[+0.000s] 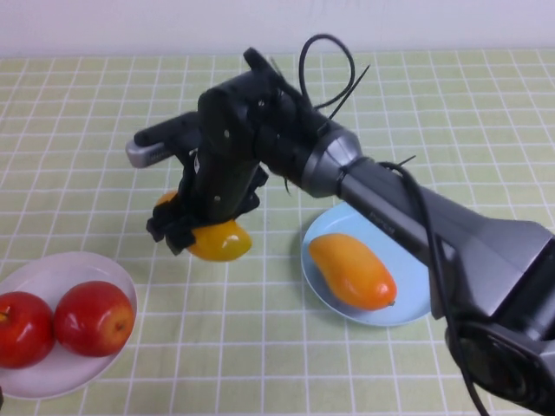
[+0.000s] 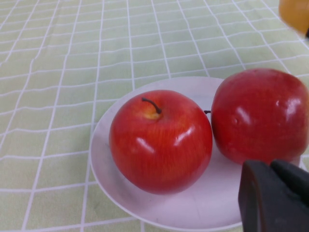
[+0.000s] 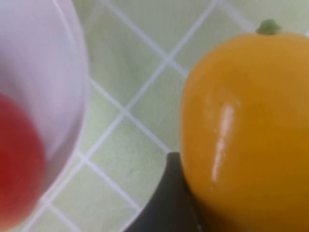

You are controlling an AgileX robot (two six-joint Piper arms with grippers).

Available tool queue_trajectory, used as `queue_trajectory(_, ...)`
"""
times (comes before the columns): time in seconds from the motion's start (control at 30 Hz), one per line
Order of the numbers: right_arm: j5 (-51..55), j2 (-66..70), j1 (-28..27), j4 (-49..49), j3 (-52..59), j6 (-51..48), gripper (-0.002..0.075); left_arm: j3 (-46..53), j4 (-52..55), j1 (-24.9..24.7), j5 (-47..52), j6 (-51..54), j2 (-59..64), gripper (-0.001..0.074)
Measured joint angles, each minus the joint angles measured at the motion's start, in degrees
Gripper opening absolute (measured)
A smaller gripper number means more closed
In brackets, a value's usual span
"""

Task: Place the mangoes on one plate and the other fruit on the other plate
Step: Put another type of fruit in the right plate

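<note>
My right gripper (image 1: 196, 227) reaches across the table and is shut on the yellower mango (image 1: 219, 241), holding it just left of the light blue plate (image 1: 414, 305). In the right wrist view the mango (image 3: 246, 125) fills the space beside one dark finger (image 3: 169, 203). The deeper orange mango (image 1: 352, 269) lies on the blue plate. Two red apples (image 1: 94, 317) (image 1: 22, 328) sit side by side on the white plate (image 1: 61, 269) at the near left. My left gripper (image 2: 276, 193) hovers shut and empty by the near rim of the white plate (image 2: 159, 208), close to the apples (image 2: 161, 140) (image 2: 260, 113).
A green checked cloth (image 1: 260, 347) covers the table. The right arm (image 1: 451, 234) stretches diagonally from the near right over the blue plate's far side, with a looping black cable (image 1: 334, 61) above its wrist.
</note>
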Motion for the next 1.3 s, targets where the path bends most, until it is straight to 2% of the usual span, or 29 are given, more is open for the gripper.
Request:
queue_trajectory(0.17,0.1,-7.3,-0.4,-3.3,3.2,0.0,0.0548,0.0,0.0,0.0,0.0,0.0,0.0,0.0002)
queue_trajectory(0.33,0.1,-16.6,-2.2,-4.8,16.0,0.0,0.0548,0.0,0.0,0.0,0.0,0.0,0.0,0.0002)
queue_trajectory(0.53,0.1,-26.7,-7.3,-5.6,33.1,0.0,0.0548,0.0,0.0,0.0,0.0,0.0,0.0,0.0002)
queue_trajectory(0.73,0.0,-29.4,-13.8,-6.3,43.1,0.0,0.0548,0.0,0.0,0.0,0.0,0.0,0.0,0.0002)
queue_trajectory(0.93,-3.2,-29.4,-16.9,-6.3,48.5,0.0,0.0548,0.0,0.0,0.0,0.0,0.0,0.0,0.0002)
queue_trajectory(1.17,-4.3,-28.5,-17.4,-6.0,49.1,-0.4,0.0554,0.0,0.0,0.0,0.0,0.0,0.0,0.0002)
queue_trajectory(1.3,-3.4,-28.5,-17.4,-5.3,49.1,-0.5,0.0656,0.0,0.0,0.0,0.0,0.0,0.0,0.0002)
